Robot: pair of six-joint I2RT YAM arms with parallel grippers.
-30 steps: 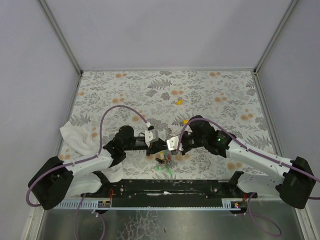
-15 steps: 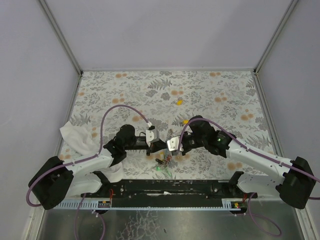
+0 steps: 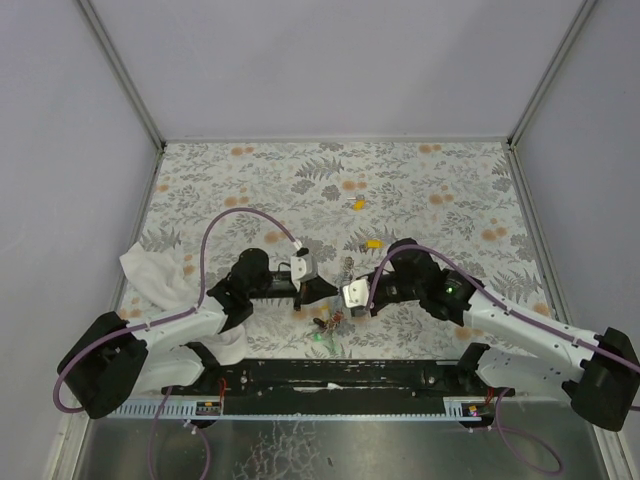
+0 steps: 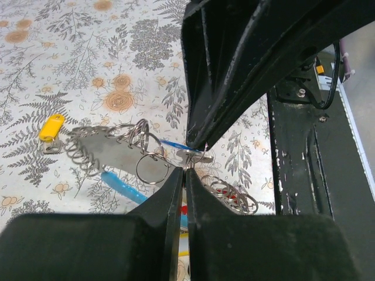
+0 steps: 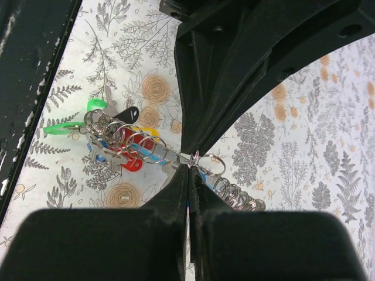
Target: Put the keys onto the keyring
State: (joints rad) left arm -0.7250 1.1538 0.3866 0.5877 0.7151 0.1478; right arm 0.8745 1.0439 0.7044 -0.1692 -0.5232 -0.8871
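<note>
The keyring, a grey strap (image 4: 96, 146) with a light-blue section (image 4: 123, 188) and many thin metal rings (image 5: 126, 140), hangs between the two grippers just above the table. Red (image 5: 130, 162), green (image 5: 60, 127), black (image 5: 126, 114) and yellow (image 5: 150, 132) keys bunch at its near end (image 3: 329, 322). My left gripper (image 3: 318, 291) (image 4: 184, 168) is shut on a small ring of it. My right gripper (image 3: 351, 296) (image 5: 188, 165) is shut, tip to tip with the left one, on a small metal key (image 5: 170, 170). A loose yellow key (image 3: 373, 243) (image 4: 51, 127) lies beyond them.
A crumpled white cloth (image 3: 150, 272) lies at the table's left edge. Another small yellow piece (image 3: 357, 204) lies farther back on the leaf-patterned table (image 3: 440, 180). The black base rail (image 3: 340, 375) runs right in front of the key bunch.
My right arm has shifted slightly right and nearer, uncovering the yellow key behind it. The grippers stay tip to tip and the key bunch has barely moved.
</note>
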